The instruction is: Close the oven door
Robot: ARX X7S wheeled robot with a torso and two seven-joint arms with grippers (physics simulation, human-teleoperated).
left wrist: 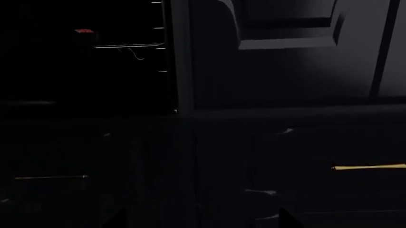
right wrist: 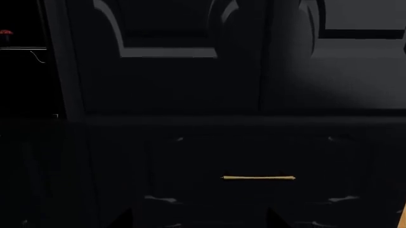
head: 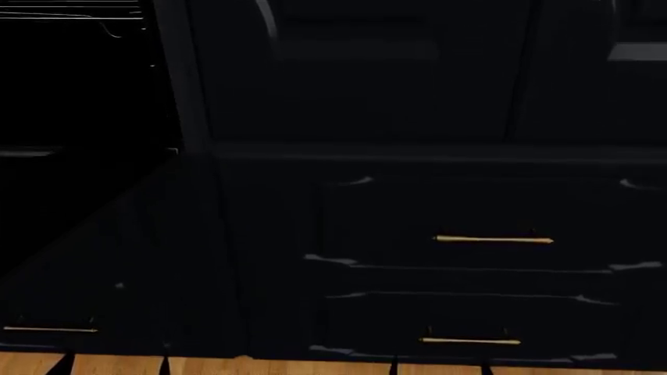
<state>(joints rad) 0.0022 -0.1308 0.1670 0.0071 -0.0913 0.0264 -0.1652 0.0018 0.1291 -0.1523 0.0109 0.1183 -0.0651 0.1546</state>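
The oven door (head: 105,258) hangs open beside the drawer front (head: 469,226). Both wrist views show a red glow (left wrist: 83,31) inside. Both wrist views show dark gripper fingertips spread apart, so the grippers look open.

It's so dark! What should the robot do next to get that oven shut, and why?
Probably shift left toward the oven door: it lies open at the head view's left, rack exposed, while both wrist cameras face drawers.

Very dim renders in all three views, near-black cabinetry with crushed shadows, faint grey sheen on cabinet doors (right wrist: 355,71), thin glints along panel edges, brass drawer handles (head: 493,240) and floor strip (head: 312,365) brightest, edges sharp, no blur
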